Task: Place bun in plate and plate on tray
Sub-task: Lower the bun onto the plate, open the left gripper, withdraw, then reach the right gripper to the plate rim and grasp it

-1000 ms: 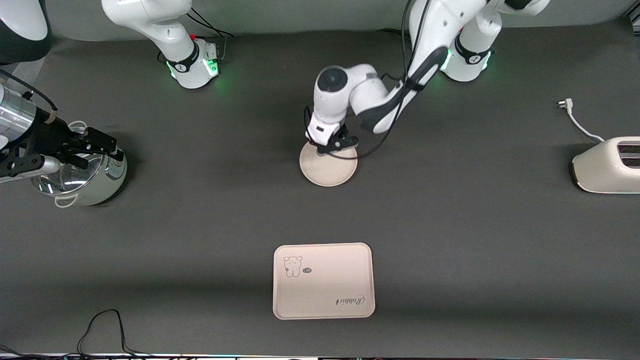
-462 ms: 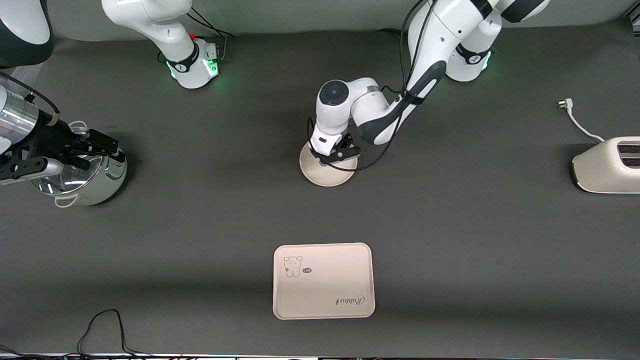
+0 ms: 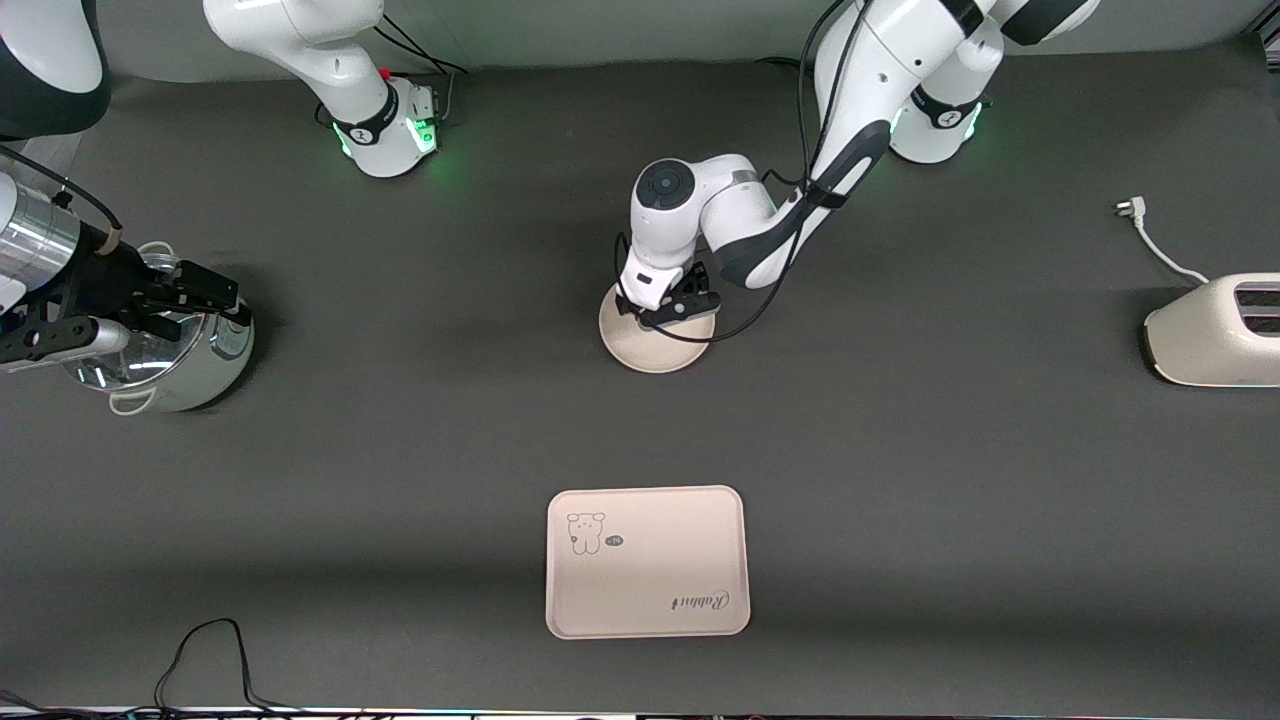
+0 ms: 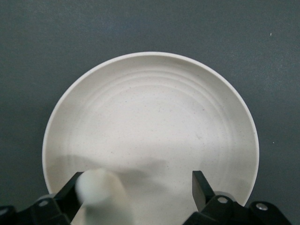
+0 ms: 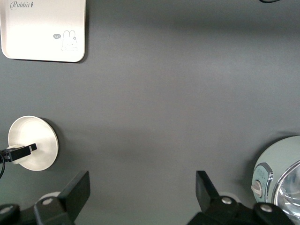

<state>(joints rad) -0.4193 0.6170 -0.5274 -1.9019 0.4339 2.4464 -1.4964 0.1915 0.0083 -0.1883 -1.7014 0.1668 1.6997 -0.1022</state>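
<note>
1. Bun (image 4: 96,186), small cream-white lump: seen against one finger of open left gripper (image 4: 138,183), over round cream plate (image 3: 655,340).
2. Step judged: bun release; plate well apart from rectangular cream tray (image 3: 647,561).
3. Next: lift clear, grasp plate rim.
4. Right gripper (image 5: 142,187): open, waiting over steel pot (image 3: 160,345).

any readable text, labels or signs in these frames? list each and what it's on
"Rabbit": cursive lettering on the tray, with a small mark after the word; clearest in the right wrist view.
Small dark oval tag beside the tray's cartoon animal: its characters are too small to read.
Emblems on the arm bases' black collars: too small to make out.
Plate, pot, toaster: no text visible.
</note>
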